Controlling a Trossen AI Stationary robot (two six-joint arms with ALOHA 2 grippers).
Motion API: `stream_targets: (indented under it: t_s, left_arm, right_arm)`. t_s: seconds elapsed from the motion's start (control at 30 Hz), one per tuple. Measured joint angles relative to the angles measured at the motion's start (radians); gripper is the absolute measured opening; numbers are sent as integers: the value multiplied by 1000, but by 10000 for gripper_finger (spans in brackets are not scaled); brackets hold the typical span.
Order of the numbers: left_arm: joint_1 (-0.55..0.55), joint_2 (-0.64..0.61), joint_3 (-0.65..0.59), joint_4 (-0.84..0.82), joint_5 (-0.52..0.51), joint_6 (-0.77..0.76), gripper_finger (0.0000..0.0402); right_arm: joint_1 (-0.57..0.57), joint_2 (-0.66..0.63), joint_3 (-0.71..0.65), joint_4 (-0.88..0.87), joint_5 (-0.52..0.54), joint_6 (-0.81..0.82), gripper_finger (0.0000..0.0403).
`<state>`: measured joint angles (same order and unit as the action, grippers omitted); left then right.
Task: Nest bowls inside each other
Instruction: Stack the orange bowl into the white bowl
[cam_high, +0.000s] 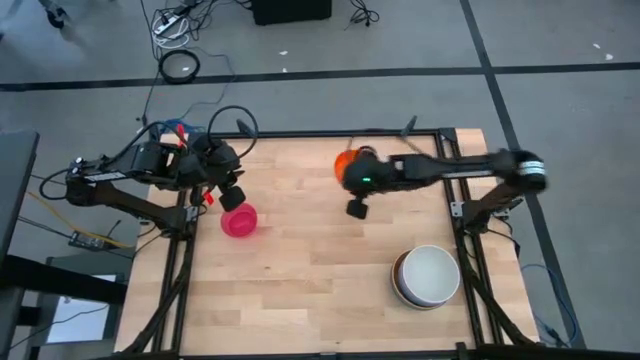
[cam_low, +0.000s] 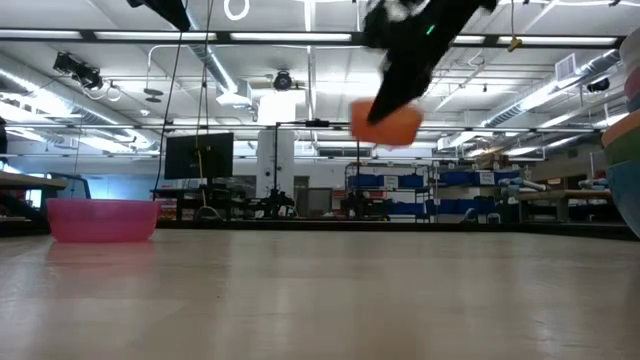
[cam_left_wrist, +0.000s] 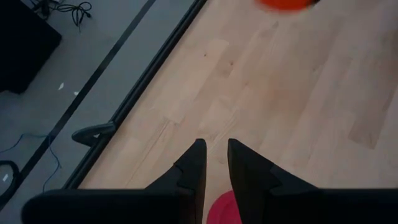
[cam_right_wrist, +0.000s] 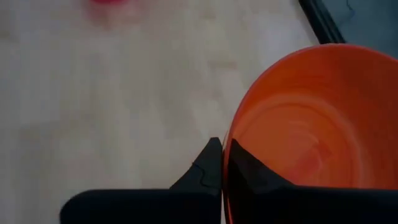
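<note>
Right gripper (cam_right_wrist: 222, 163) holding the orange bowl (cam_right_wrist: 298, 124) aloft near the surface's (cam_high: 320, 300) far edge, jaws pinching its rim. Left gripper (cam_left_wrist: 216, 168) hovering over the pink bowl (cam_high: 239, 221) near the left edge, jaws slightly parted, empty. White-topped stack (cam_high: 427, 276) sitting near the right edge.

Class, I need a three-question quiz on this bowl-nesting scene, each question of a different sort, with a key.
1. True or false: the right gripper is shut on the rim of the orange bowl.
2. Which bowl sits on the table nearest the left gripper? A) white B) pink C) teal
3. Fill in: in the low view the orange bowl is ___ the table, not resting on it.

Key
1. True.
2. B, the pink bowl; the white bowl tops a stack near the right front corner.
3. Above.
</note>
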<state>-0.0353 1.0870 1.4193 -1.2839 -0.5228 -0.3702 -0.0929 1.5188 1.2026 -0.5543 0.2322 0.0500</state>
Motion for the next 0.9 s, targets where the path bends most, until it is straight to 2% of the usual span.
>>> stream_targets:
  t_s: [0.2,0.37,0.57,0.9]
  left_arm:
    - [0,0,0,0,0,0,74]
    - [0,0,0,2,0,0,74]
    - [0,0,0,19,0,0,74]
    - [0,0,0,69,0,-1,74]
  right_arm:
    - [129,-288,0,-239,-85,234,0]
    - [309,-430,0,-335,-133,468,0]
    - [523,-486,0,-343,-159,686,0]
    - [790,-493,0,-451,-158,907,0]
